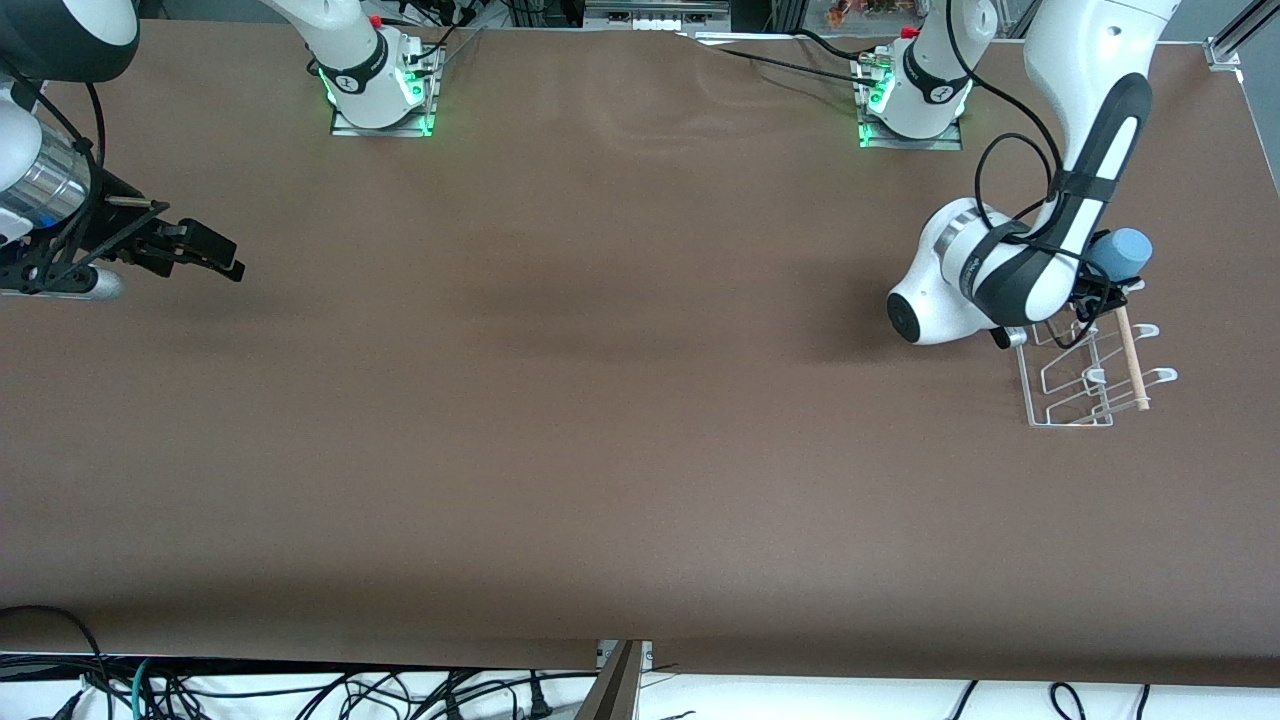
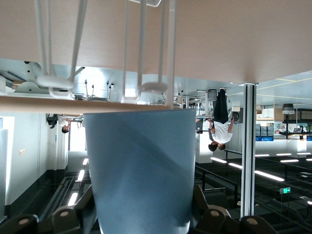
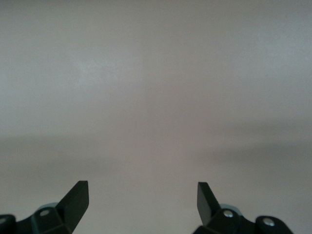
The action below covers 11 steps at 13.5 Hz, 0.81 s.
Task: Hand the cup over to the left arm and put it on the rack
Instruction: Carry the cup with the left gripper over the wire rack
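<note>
Brown matting is covering the table (image 1: 600, 400) in the front view, and near its edge at the left arm's end the white wire rack (image 1: 1085, 375) is standing with its wooden dowel (image 1: 1132, 360) lying across the top. The left arm (image 1: 1090, 150) is bending down over the rack's end nearest the robot bases, and the light-blue cup (image 1: 1122, 254) is showing there just past the wrist, upside down over that end. The left gripper (image 1: 1095, 285) itself is mostly being hidden by the wrist. The right gripper (image 1: 205, 250) is waiting over the table's edge at the right arm's end, carrying nothing.

In the left wrist view the cup (image 2: 141, 170) is filling the middle, with black fingers (image 2: 73, 214) pressing on both sides, so the gripper is clamped on it. The dowel (image 2: 44, 104) and the rack's looped pegs (image 2: 146, 58) are sitting right at the cup's rim. Whether the rim is touching the dowel is hard to make out. If the cup is lowered off-line, the rim could catch the dowel or miss a peg and tip off.

In the right wrist view the right gripper (image 3: 143, 200) is holding its jaws spread wide over bare matting.
</note>
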Motion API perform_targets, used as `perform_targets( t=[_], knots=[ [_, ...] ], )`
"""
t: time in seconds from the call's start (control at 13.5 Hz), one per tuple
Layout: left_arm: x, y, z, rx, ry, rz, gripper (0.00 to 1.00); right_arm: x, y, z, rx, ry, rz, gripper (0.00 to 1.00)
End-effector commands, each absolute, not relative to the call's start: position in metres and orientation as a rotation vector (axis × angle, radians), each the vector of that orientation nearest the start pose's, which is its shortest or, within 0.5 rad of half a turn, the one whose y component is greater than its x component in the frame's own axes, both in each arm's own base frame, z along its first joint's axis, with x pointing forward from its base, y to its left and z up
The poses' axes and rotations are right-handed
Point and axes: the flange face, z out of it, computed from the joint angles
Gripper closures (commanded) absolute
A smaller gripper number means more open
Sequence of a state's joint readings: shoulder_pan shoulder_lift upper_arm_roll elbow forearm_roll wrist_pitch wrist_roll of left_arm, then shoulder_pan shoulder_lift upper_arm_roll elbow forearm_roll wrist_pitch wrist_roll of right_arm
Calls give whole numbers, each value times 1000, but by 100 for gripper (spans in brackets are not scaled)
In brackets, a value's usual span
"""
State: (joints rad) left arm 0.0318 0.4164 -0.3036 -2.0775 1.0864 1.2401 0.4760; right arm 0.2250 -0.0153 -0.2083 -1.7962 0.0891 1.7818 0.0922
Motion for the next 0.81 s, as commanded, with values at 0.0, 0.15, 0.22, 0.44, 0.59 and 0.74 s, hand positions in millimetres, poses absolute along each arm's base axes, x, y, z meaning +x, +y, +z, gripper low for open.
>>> perform_targets(
  t=[0.0, 0.15, 0.22, 0.44, 0.59, 0.74],
  knots=[
    [482, -16, 249, -1538, 1059, 1308, 100, 566, -9, 551, -3057, 141, 3, 2],
    [482, -19, 238, -1543, 1065, 1291, 98, 566, 3, 550, -3061, 74, 15, 2],
    [483, -20, 234, -1546, 1060, 1285, 97, 565, 0, 551, -3059, 75, 10, 2],
    [483, -21, 233, -1550, 1047, 1274, 0, 567, -4, 552, -3059, 70, 4, 2],
    [487, -21, 240, -1568, 1032, 1256, 0, 568, 0, 548, -3059, 66, 17, 2],
    [499, -22, 262, -1678, 985, 1233, 0, 570, 7, 545, -3060, 47, 24, 2]
  ],
)
